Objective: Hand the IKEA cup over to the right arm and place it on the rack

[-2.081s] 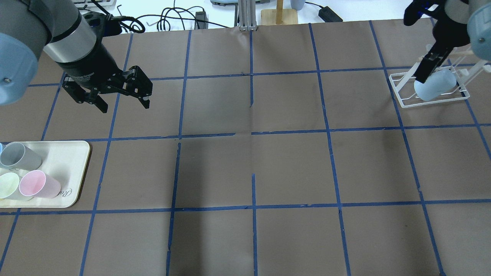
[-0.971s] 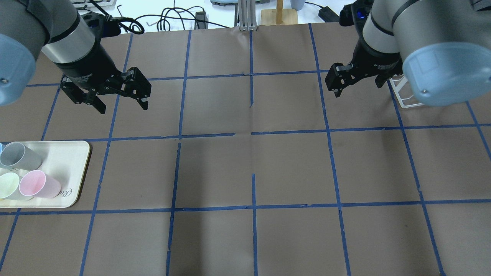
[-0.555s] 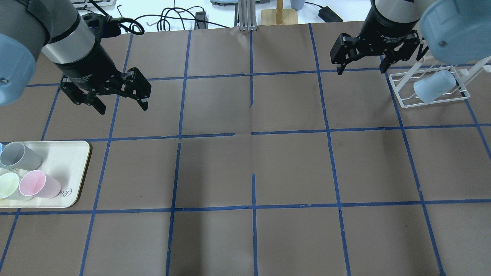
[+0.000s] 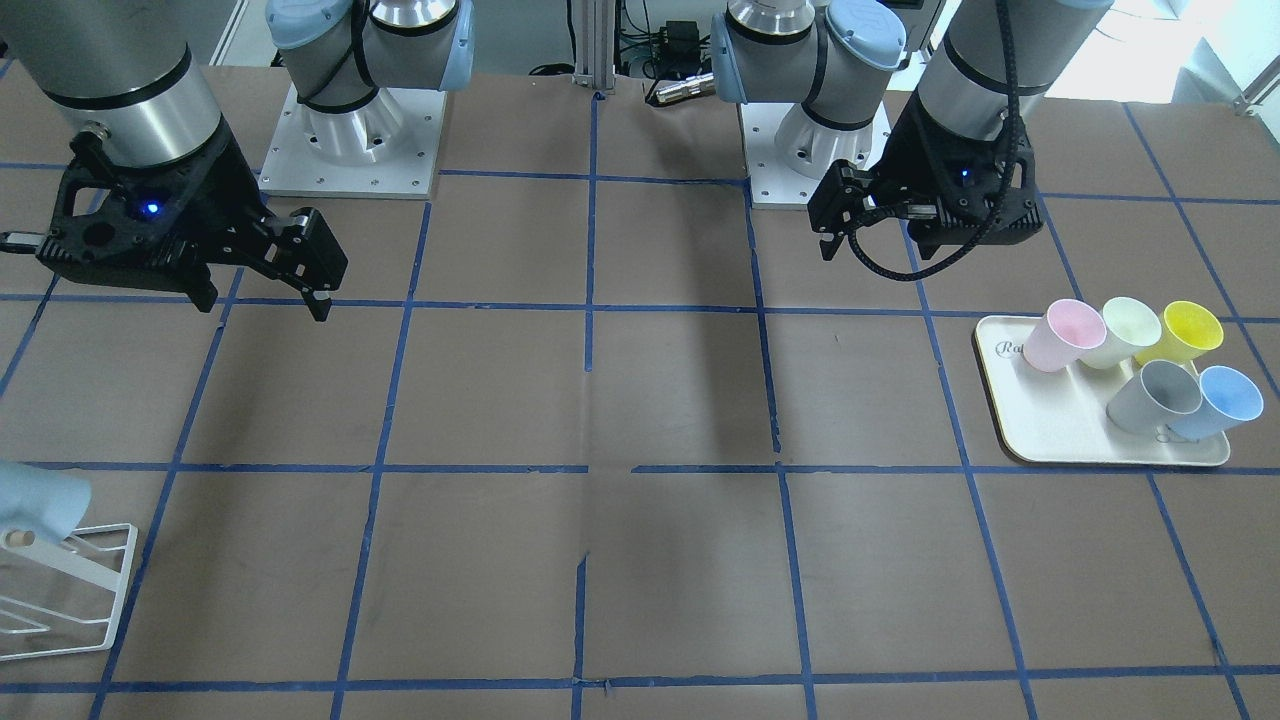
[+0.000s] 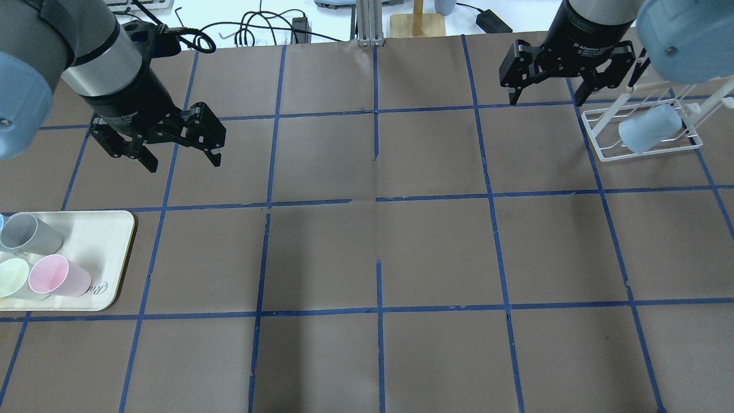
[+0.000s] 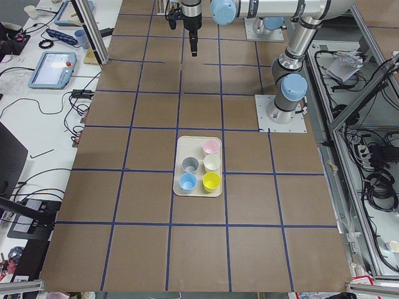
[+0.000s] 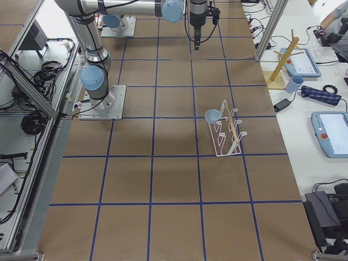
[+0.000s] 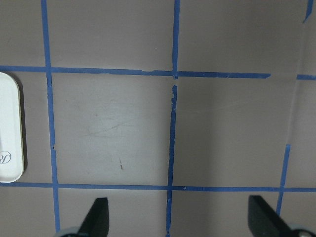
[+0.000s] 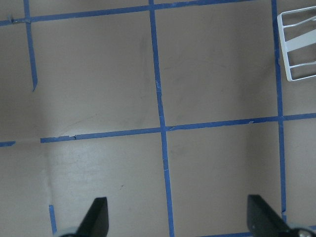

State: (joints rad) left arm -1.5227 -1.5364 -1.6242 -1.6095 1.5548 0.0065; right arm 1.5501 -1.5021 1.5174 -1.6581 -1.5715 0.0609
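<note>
The pale blue IKEA cup point(image 5: 651, 127) hangs tilted on a peg of the white wire rack point(image 5: 642, 152) at the table's far right; it also shows in the front view point(image 4: 35, 498) and the right side view point(image 7: 213, 115). My right gripper point(image 5: 546, 102) is open and empty, in the air to the left of the rack and apart from it; it also shows in the front view point(image 4: 262, 305). The right wrist view shows only a rack corner point(image 9: 298, 44). My left gripper point(image 5: 184, 165) is open and empty above the table's left part.
A cream tray point(image 5: 109, 229) at the left edge holds several cups: grey point(image 4: 1155, 393), a second blue point(image 4: 1225, 400), pink point(image 4: 1065, 335), pale green point(image 4: 1125, 330) and yellow point(image 4: 1190, 330). A wooden stand point(image 5: 418, 20) and cables point(image 5: 258, 26) lie beyond the far edge.
My right gripper has come away from the cup on the rack and swung to the rack's left, open. The cup stays on the peg. The left arm has not moved.
</note>
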